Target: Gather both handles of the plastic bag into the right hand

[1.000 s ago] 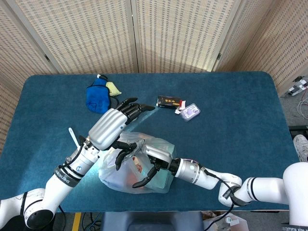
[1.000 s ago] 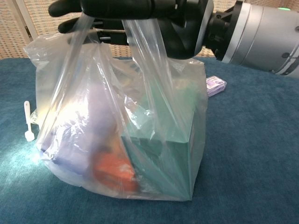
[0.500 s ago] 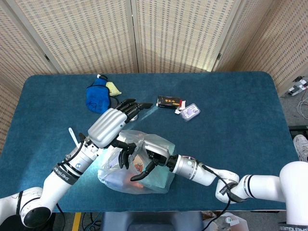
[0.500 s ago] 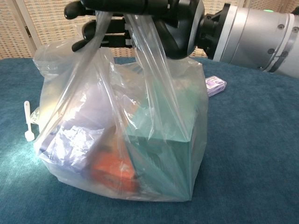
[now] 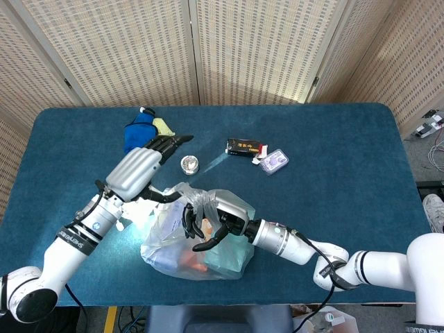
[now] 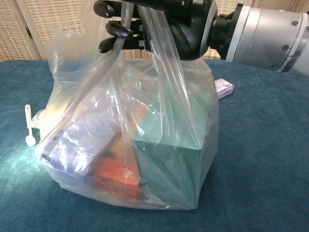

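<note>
A clear plastic bag (image 5: 198, 251) stands on the blue table (image 5: 340, 180), holding a teal box (image 6: 169, 164), an orange item (image 6: 118, 176) and a purple packet. My right hand (image 5: 211, 220) grips the bag's top from the right. In the chest view the handles (image 6: 159, 53) run up as two stretched strips into the dark curled fingers of my right hand (image 6: 164, 19). My left hand (image 5: 135, 173) hovers to the bag's left with its fingers stretched out and nothing in them; its thumb is against the plastic at the bag's top.
A blue pouch (image 5: 137, 134) and a yellow item (image 5: 164, 126) lie at the back left. A small round tin (image 5: 189, 164) sits behind the bag. A black packet (image 5: 245, 147) and a purple case (image 5: 275, 161) lie further right. A white spoon (image 6: 29, 126) lies left of the bag.
My left hand has drawn back to the left, uncovering the round tin. The right hand's fingers have closed further around the handles, which now run together.
</note>
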